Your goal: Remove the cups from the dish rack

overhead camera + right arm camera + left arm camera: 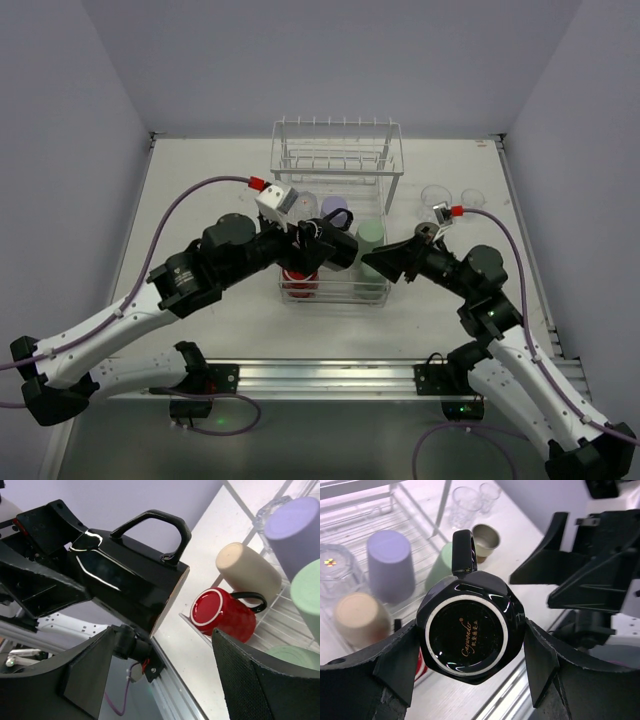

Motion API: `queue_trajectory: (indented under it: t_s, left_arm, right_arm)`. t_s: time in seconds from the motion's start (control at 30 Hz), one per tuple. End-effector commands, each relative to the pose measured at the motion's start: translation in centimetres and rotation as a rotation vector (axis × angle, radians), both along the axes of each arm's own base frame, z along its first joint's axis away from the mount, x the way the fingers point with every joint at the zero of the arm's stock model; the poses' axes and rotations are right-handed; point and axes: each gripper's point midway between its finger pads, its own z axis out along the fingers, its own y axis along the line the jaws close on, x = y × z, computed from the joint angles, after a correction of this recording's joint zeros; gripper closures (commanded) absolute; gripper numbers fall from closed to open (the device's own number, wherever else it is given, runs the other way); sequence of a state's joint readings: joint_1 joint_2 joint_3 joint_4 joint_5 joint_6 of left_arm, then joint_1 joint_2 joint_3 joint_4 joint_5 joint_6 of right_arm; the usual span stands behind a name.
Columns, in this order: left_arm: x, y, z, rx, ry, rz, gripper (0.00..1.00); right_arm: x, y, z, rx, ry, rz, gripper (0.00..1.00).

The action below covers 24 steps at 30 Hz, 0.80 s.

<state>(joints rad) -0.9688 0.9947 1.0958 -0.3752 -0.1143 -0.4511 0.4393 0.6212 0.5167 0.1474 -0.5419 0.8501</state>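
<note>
My left gripper (470, 645) is shut on a glossy black cup (466, 635) with a handle, its base turned toward the left wrist camera. It holds the black cup (125, 580) in the air over the front of the white wire dish rack (338, 140). In the rack lie a red cup (225, 614), a tan cup (247, 572), a lavender cup (295, 530), a pale green cup (307, 600) and a clear cup (335, 567). My right gripper (165, 645) stands open just right of the black cup, nothing between its fingers.
Two clear cups (435, 195) (470, 198) stand on the table right of the rack, with a tan cup (485, 540) near them. The rack's raised pronged shelf sits at the back. An aluminium rail (330, 375) runs along the near edge.
</note>
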Motion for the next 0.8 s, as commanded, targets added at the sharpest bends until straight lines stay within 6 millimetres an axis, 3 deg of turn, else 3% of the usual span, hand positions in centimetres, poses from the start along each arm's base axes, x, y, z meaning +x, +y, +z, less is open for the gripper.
queue_trajectory:
  t_s: [0.0,0.2,0.37,0.43,0.47,0.53,0.57,0.63,0.73,0.77]
  left_arm:
    - [-0.9,-2.3,6.9,-0.341,-0.066,-0.079,1.00]
    - [-1.7,-3.4,8.4,-0.477,-0.079,-0.149,1.00]
    - [-2.2,-3.4,9.3,-0.569,-0.104,-0.172,0.99]
    - [-2.2,-3.4,8.5,-0.577,-0.092,-0.167,0.93]
    - [-2.3,-3.1,8.9,-0.596,-0.106,-0.162,0.81]
    - [-2.3,-2.8,8.2,-0.594,-0.100,-0.152,0.60]
    - [-2.2,-2.7,8.1,-0.592,-0.100,-0.146,0.36]
    - [-2.3,-2.2,7.8,-0.580,-0.107,-0.131,0.12]
    - [-2.3,-1.1,8.0,-0.533,-0.146,-0.110,0.00]
    - [-1.8,-0.5,7.8,-0.499,-0.148,-0.070,0.00]
  right_arm:
    - [-1.0,1.3,2.6,0.096,-0.071,0.082,0.21]
    - [-2.2,3.0,4.8,0.161,-0.126,0.166,0.29]
    - [-3.0,3.4,6.9,0.262,-0.174,0.197,0.48]
    - [-3.3,3.3,7.0,0.291,-0.185,0.198,0.55]
    - [-3.4,3.1,7.7,0.323,-0.204,0.195,0.67]
    - [-3.7,2.9,7.6,0.352,-0.211,0.192,0.79]
    - [-4.0,2.6,8.2,0.378,-0.235,0.192,0.91]
    - [-4.5,2.3,8.5,0.388,-0.255,0.194,1.00]
    - [-4.8,2.1,9.1,0.360,-0.289,0.191,1.00]
    - [-4.2,2.3,7.6,0.280,-0.249,0.166,1.00]
